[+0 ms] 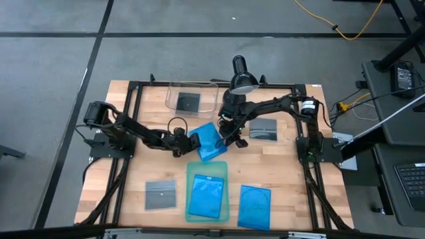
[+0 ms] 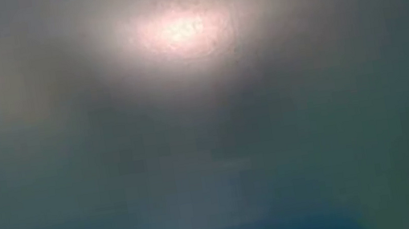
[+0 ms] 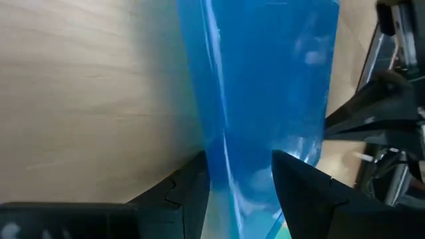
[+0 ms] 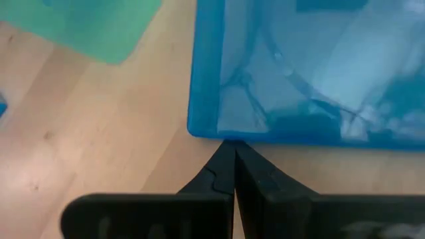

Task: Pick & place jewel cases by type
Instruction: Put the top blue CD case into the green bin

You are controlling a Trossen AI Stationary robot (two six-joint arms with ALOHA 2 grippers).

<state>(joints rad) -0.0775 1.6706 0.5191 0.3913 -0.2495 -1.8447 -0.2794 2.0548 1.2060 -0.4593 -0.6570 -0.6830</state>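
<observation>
**Desk:** What sits mid-table, seen from above?

**Caption:** A translucent bright-blue rectangular plastic jewel case [image 1: 208, 141], tilted, at the centre of the wooden table [image 1: 126, 179]. The left gripper [image 1: 188, 143] is part open around one edge; the left wrist view shows the two dark fingers [image 3: 182, 189] on either side of the blue plastic. The right gripper [image 1: 234, 138] stands at the case's opposite side, its fingers pressed together, tips right at the case's edge in its own wrist view.

**Desk:** And the other cases?

**Caption:** A second blue case [image 1: 206, 194] lies on the pale-green flat tray [image 1: 191, 167] at the near edge. A third blue case [image 1: 254, 204] lies on bare wood just right of the tray. A squarish grey case [image 1: 161, 194] lies to the tray's left. Another grey case [image 1: 263, 129] lies under the right arm, and a dark case [image 1: 188, 102] rests inside the clear plastic bin [image 1: 174, 91] at the far side.

**Desk:** The low camera?

**Caption:** Only a blur with a bright patch; nothing can be made out.
</observation>
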